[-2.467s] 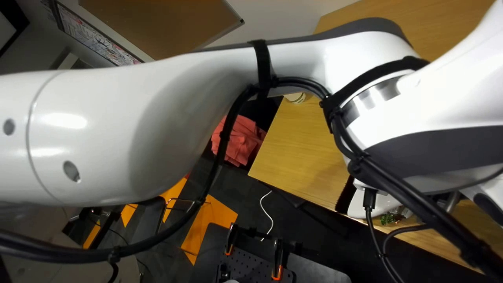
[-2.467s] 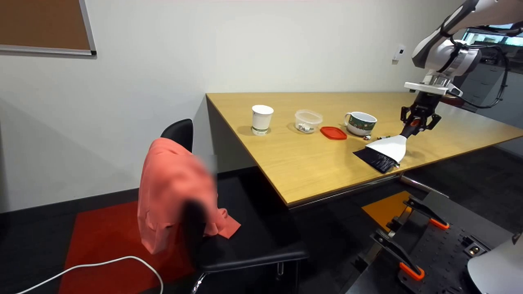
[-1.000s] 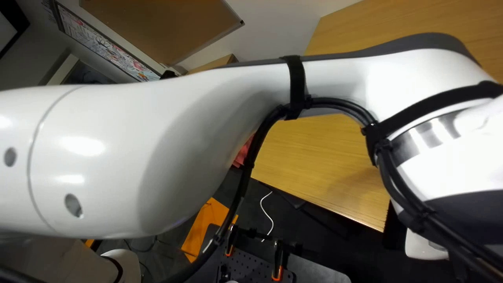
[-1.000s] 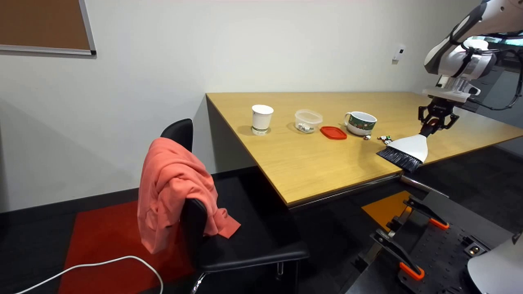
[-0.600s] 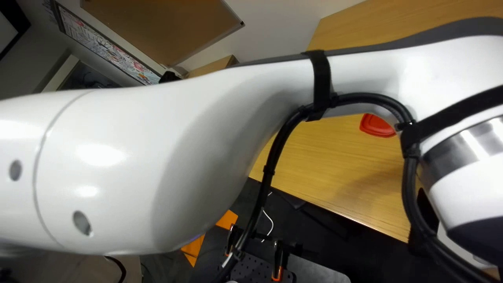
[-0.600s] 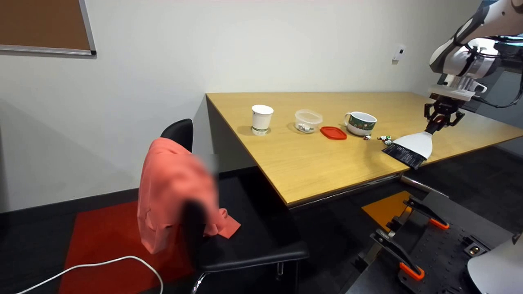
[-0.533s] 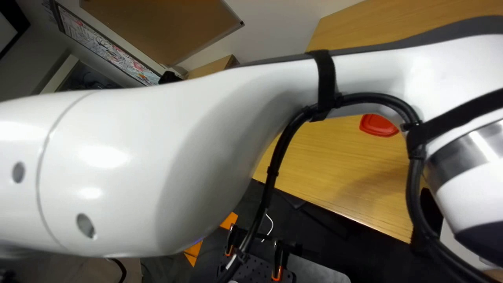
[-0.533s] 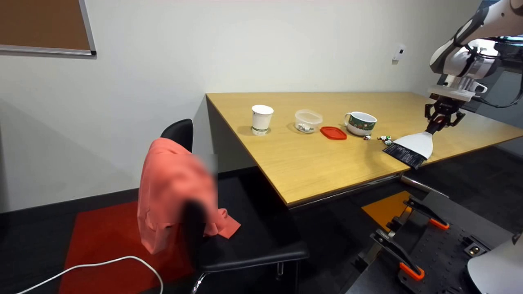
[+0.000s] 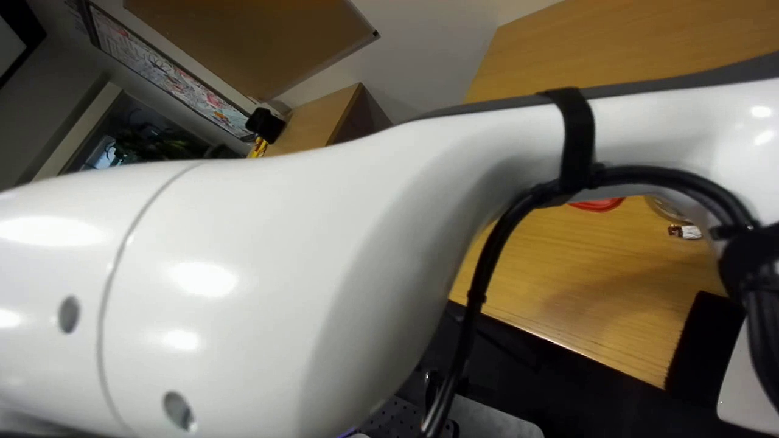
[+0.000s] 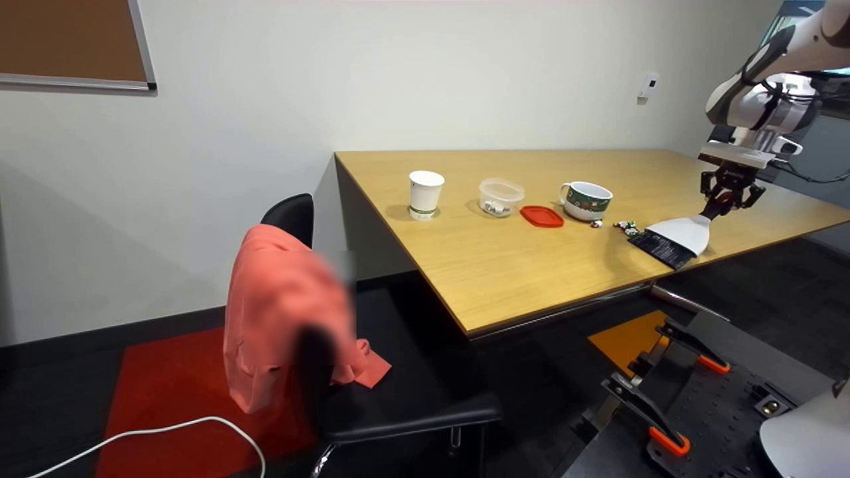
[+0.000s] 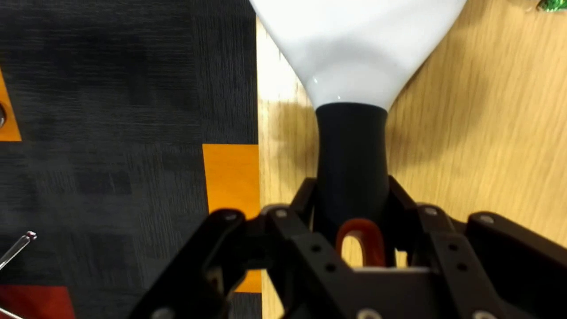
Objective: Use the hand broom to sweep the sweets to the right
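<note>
Gripper (image 11: 352, 199) is clamped around the handle (image 11: 352, 141) of the broom (image 11: 354, 57). By the wrist view, the broom's long axis is seen to run straight ahead of it, roughly parallel to the edge of the table (image 11: 487, 186). Sweets (image 10: 627, 228) are seen on the table, grouped together, with a lone sweet (image 10: 596, 224) set apart, near the mug (image 10: 586, 201). Key relation: from the gripper, the grouped sweets are placed ahead and to the right as framed in the wrist view, on the side away from the table edge; only a green bit (image 11: 553, 5), taken for a sweet, is caught in that corner. In an exterior view they are found just beside one end of the bristles (image 10: 663, 249); contact with sweets or table cannot be told.

Step judged to be lining-up for a stroke. If "right" is read as in the wrist view, a move across the long axis is called for, away from the edge, bristles held low. Risk: sweets may be ridden over if the bristles are lifted.
</note>
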`<state>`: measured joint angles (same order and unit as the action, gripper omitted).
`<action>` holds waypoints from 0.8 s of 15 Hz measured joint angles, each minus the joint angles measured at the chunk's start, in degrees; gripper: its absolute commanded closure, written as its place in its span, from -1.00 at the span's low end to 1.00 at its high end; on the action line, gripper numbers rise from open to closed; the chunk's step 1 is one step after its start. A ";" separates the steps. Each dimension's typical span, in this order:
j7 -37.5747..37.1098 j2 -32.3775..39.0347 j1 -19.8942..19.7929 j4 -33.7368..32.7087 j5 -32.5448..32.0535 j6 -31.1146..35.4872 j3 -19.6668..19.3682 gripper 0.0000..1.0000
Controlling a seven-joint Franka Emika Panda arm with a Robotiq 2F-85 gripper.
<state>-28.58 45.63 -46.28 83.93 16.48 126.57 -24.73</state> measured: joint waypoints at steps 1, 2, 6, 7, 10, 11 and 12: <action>-0.47 0.12 -0.63 -0.50 0.00 0.00 -0.02 0.72; -0.92 0.18 -1.25 -0.96 0.00 0.00 -0.01 0.72; -1.11 0.20 -2.83 -2.13 0.38 -0.90 0.58 0.72; -1.15 0.21 -3.05 -2.41 0.69 -1.75 1.01 0.72; -2.01 0.32 -3.86 -3.74 2.48 -6.25 3.14 0.72; -2.44 0.44 -4.15 -4.35 3.45 -8.25 3.97 0.72; -2.86 0.59 -4.45 -4.99 4.48 -10.24 4.80 0.72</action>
<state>-31.43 46.21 -50.73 78.94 20.97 116.33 -19.93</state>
